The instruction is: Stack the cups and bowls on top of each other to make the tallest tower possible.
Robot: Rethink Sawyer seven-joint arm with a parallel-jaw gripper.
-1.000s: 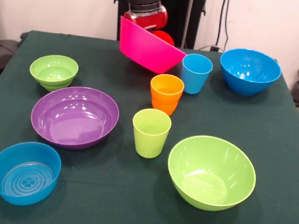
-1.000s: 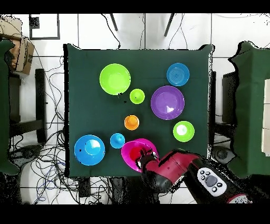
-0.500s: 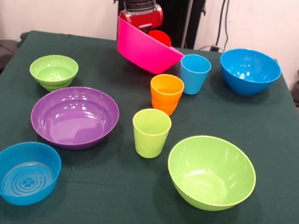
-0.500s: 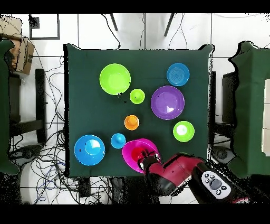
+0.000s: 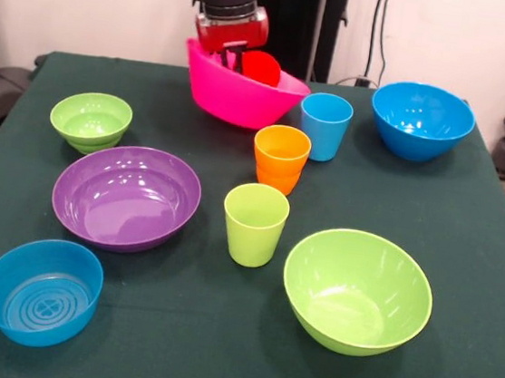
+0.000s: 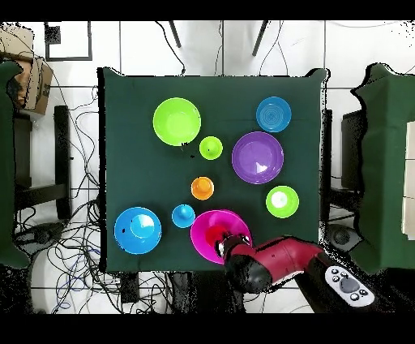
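Observation:
The large pink bowl (image 5: 236,96) sits tilted at the table's far edge with the red cup (image 5: 261,67) inside it; it also shows in the overhead view (image 6: 212,225). My gripper (image 5: 234,56) is shut on the red cup's rim, inside the pink bowl. The light blue cup (image 5: 325,124), orange cup (image 5: 281,156) and lime green cup (image 5: 254,223) stand apart in the middle. The large blue bowl (image 5: 422,120) and large lime green bowl (image 5: 357,290) are on the right. No other pile shows.
The purple bowl (image 5: 127,196), small lime green bowl (image 5: 90,120) and small blue ringed bowl (image 5: 40,290) stand on the left of the front view. The pink bowl lies close to the table's robot-side edge (image 6: 162,270).
The pink bowl was tilted up steeply on the gripper; it has come down partly but is still tilted. The arm has shifted slightly, and the red cup now shows more fully inside the bowl.

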